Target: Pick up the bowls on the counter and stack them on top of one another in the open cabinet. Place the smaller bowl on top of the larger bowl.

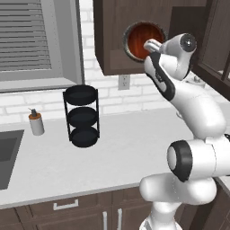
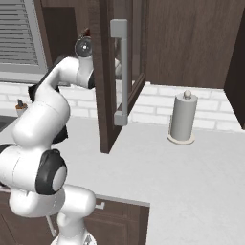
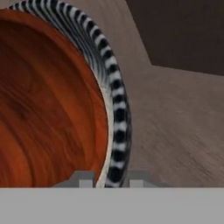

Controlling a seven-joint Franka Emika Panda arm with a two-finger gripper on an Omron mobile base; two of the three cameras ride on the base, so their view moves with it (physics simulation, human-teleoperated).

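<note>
A bowl, glossy red-brown inside, is up in the open cabinet. It is tipped so that its inside faces the left base camera. In the hand view the red-brown bowl takes up the left, ringed by its own black-and-white striped rim, with bare wood of the cabinet behind. My gripper stands narrow across the rim. One fingertip is inside the red-brown bowl. The other is outside the striped rim.
On the counter stand a black three-tier rack and a soap dispenser beside the sink. The cabinet's open door with its metal handle hangs beside my arm. A paper towel roll stands further right.
</note>
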